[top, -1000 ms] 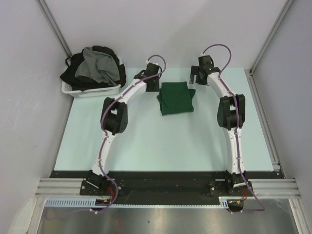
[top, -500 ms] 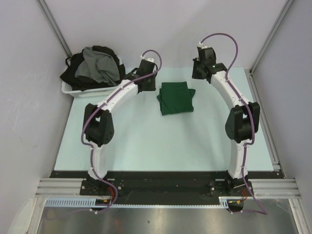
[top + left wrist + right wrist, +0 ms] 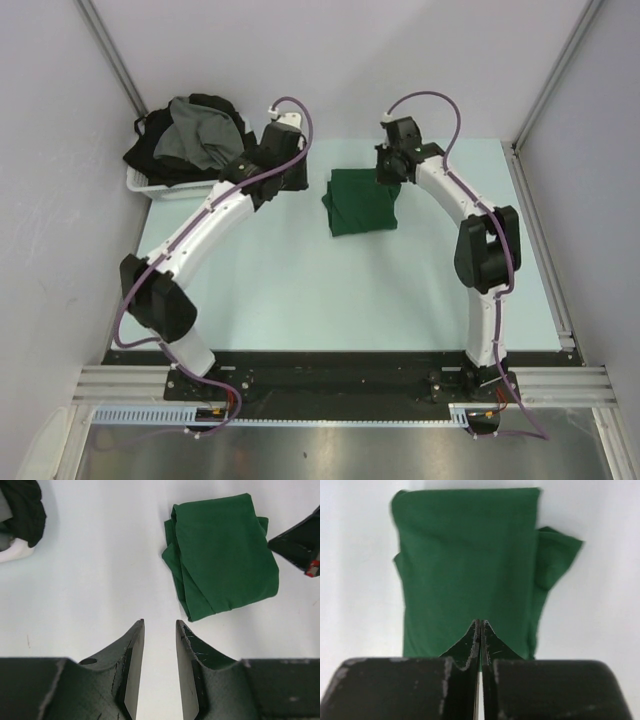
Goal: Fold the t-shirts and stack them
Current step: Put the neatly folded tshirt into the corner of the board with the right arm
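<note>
A dark green t-shirt (image 3: 361,201) lies folded on the pale table, also in the left wrist view (image 3: 225,555) and the right wrist view (image 3: 465,565). A grey t-shirt (image 3: 200,135) and black t-shirts (image 3: 150,152) are heaped in the white basket (image 3: 190,187). My right gripper (image 3: 388,172) hovers over the green shirt's far right edge, jaws pressed together (image 3: 479,622) with no cloth between them. My left gripper (image 3: 268,183) is above bare table between basket and green shirt, its jaws (image 3: 160,622) partly apart and empty.
The basket stands at the table's far left corner; its rim (image 3: 11,555) and black cloth (image 3: 22,507) show at the top left of the left wrist view. Grey walls close in on both sides. The right gripper's body (image 3: 300,547) shows at the left wrist view's right edge.
The right gripper has shut and moved left over the green shirt. The left arm has stretched out to the left, carrying its gripper away from the shirt towards the basket.
</note>
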`<move>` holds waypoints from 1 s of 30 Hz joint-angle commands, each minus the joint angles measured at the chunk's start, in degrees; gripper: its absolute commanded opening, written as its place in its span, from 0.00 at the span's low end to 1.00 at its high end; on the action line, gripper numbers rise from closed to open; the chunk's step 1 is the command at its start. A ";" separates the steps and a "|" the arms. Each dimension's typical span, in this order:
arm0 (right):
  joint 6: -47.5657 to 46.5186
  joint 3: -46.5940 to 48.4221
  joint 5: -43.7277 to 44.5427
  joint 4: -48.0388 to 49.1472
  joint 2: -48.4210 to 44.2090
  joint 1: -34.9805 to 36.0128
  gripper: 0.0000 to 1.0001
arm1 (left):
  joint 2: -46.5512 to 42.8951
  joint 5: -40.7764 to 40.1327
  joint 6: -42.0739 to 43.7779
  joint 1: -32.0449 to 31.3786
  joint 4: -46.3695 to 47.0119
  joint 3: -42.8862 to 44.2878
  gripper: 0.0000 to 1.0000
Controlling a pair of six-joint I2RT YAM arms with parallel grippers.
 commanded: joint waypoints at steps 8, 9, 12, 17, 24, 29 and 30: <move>1.16 0.34 -1.54 2.92 3.34 4.68 0.00 | -7.65 0.06 -1.68 -2.79 -1.62 -4.90 0.37; 0.81 -0.36 -1.27 3.36 3.52 4.77 0.00 | -8.17 1.11 -1.41 -3.23 -1.88 -4.64 0.36; -0.51 -1.16 0.05 4.86 4.66 5.13 0.00 | -9.05 1.12 -0.62 -5.77 -3.54 -2.80 0.37; -2.97 -1.68 0.84 6.17 6.68 5.21 0.00 | -11.69 -0.20 -0.36 -8.94 -5.22 -2.09 0.38; -4.03 -3.00 4.80 8.55 9.59 5.56 0.00 | -14.59 -2.04 -0.01 -9.74 -6.62 -3.06 0.38; -3.33 -3.61 4.53 8.64 11.08 5.83 0.00 | -14.42 -2.48 0.78 -9.74 -7.59 -0.87 0.38; -3.06 -3.79 4.79 8.55 11.25 5.92 0.00 | -14.33 -2.48 0.87 -9.74 -7.85 -0.43 0.38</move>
